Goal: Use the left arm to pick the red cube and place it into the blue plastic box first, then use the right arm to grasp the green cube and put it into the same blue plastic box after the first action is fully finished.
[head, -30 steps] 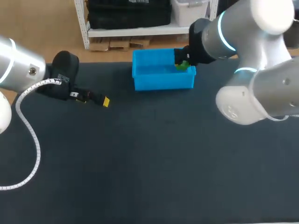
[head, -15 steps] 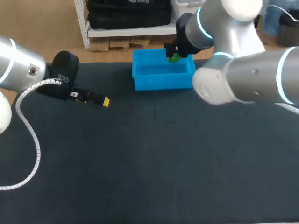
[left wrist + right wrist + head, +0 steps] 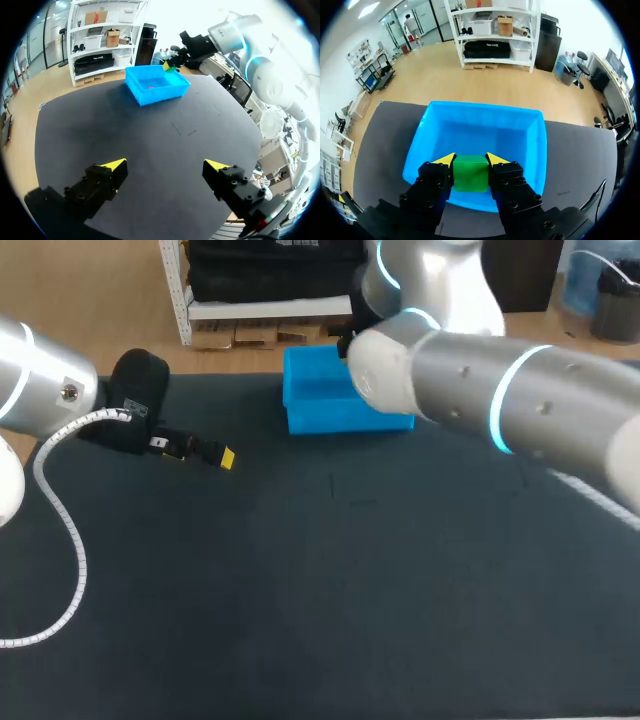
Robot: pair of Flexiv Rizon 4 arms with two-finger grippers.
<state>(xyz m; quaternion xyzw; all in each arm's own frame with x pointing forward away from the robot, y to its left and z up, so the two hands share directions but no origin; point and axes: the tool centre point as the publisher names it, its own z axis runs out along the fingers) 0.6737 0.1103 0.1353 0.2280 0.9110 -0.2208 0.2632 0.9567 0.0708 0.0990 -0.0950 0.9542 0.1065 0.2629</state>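
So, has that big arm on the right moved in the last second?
Yes. The right arm has swung leftward across the blue box and now hides the box's right end in the head view.

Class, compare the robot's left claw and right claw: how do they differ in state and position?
The left claw is open and empty; the right claw is shut on the green cube. The left claw sits over bare table, the right claw above the blue box. Both have yellow-tipped black fingers.
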